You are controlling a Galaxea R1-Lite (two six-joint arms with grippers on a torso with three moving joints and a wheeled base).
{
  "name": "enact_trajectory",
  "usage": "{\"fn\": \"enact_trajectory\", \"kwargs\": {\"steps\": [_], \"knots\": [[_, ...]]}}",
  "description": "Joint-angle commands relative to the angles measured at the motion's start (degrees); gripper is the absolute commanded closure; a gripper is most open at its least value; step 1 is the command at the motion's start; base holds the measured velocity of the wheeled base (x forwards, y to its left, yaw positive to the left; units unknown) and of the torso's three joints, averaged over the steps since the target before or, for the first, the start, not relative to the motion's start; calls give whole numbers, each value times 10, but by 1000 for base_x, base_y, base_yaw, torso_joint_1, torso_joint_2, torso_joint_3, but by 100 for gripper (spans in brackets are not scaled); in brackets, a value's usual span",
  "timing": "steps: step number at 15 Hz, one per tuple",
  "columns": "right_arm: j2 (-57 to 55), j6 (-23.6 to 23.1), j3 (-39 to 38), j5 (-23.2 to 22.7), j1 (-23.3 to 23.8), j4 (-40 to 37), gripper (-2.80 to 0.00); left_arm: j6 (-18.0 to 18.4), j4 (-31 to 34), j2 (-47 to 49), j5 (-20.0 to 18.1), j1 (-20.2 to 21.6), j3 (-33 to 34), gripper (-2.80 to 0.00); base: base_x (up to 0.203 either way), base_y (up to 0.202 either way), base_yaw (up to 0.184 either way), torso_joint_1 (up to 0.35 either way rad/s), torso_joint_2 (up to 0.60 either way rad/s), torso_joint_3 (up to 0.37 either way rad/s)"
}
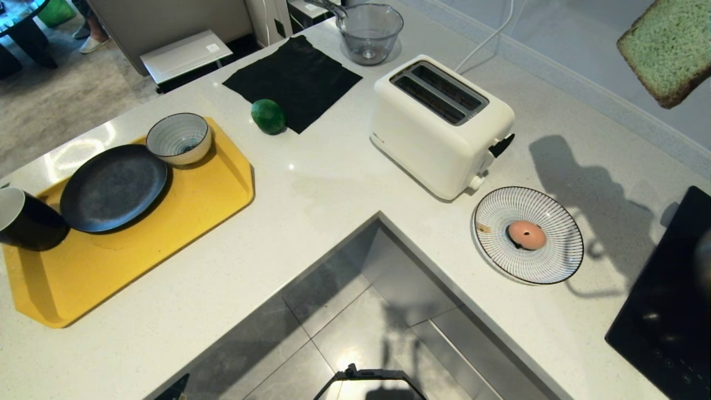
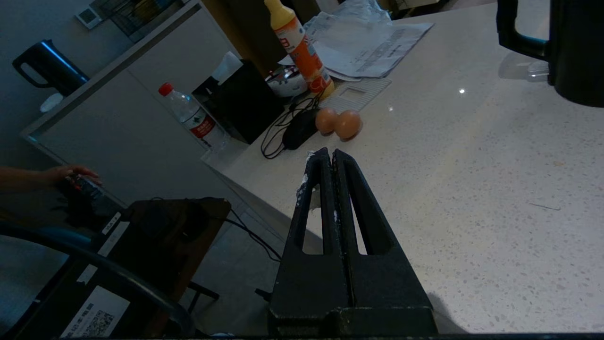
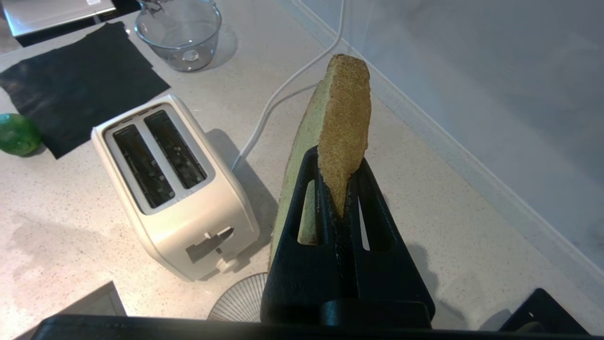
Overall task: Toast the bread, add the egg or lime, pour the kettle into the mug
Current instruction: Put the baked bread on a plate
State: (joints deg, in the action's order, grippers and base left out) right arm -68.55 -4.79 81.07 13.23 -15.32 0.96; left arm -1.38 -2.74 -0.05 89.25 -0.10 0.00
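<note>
The mug (image 1: 25, 219) and the kettle (image 2: 566, 47) are both cut off by picture edges.

Bread (image 3: 347, 118) held aloft; egg (image 1: 526, 234) on striped plate (image 1: 555, 266).

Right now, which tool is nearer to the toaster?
Right. The right tool holds the bread in the air just beside the toaster, its slots in plain view. The left tool is shut over a different stretch of counter, with no toaster in its view.
</note>
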Motion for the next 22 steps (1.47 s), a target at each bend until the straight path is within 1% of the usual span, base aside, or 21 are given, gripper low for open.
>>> {"fn": "enact_trajectory", "kwargs": {"steps": [1, 2, 3, 4, 5, 6, 7, 8, 9, 10, 11, 12, 14, 22], "knots": [[0, 0, 0, 5, 0, -2, 0, 0, 0, 0, 815, 0, 9, 0, 0, 0, 0, 0, 0, 0], [2, -1, -1, 13, 0, -2, 0, 0, 0, 0, 736, 0, 9, 0, 0, 0, 0, 0, 0, 0], [4, -1, -3, 21, 0, -3, 0, 0, 0, 0, 611, 0, 9, 0, 0, 0, 0, 0, 0, 0], [7, -1, -6, 23, 0, -3, 0, 0, 0, 0, 450, 0, 9, 0, 0, 0, 0, 0, 0, 0], [13, -1, -13, 23, 0, -4, 0, 0, 0, 0, 230, 0, 9, 0, 0, 0, 0, 0, 0, 0], [21, -1, -26, 23, 0, -4, 0, 0, 0, 0, -32, 0, 9, 0, 0, 0, 0, 0, 0, 0], [30, -1, -43, 23, 0, -4, 0, 0, 0, 0, -305, 0, 9, 0, 0, 0, 0, 0, 0, 0], [38, -2, -54, 23, 0, -4, 0, 0, 0, 0, -503, 0, 9, 0, 0, 0, 0, 0, 0, 0], [40, -4, -59, 22, 0, -4, 0, 0, 0, 0, -665, 0, 9, 0, 0, 0, 0, 0, 0, 0], [41, -5, -58, 22, 0, -4, 0, 0, 0, 0, -797, 0, 9, 0, 0, 0, 0, 0, 0, 0], [41, -5, -58, 21, 0, -4, 0, 0, 0, 0, -861, 0, 9, 0, 0, 0, 0, 0, 0, 0], [42, -6, -59, 22, 0, -4, 0, 0, 0, 0, -888, 0, 9, 0, 0, 0, 0, 0, 0, 0], [43, -15, -62, 21, 0, -4, 0, 0, 0, 0, -888, 0, 9, 0, 0, 0, 0, 0, 0, 0], [43, -16, -57, 8, -1, 0, 0, 0, 0, 0, -888, 0, 9, 0, 0, 0, 0, 0, 0, 0]]}}
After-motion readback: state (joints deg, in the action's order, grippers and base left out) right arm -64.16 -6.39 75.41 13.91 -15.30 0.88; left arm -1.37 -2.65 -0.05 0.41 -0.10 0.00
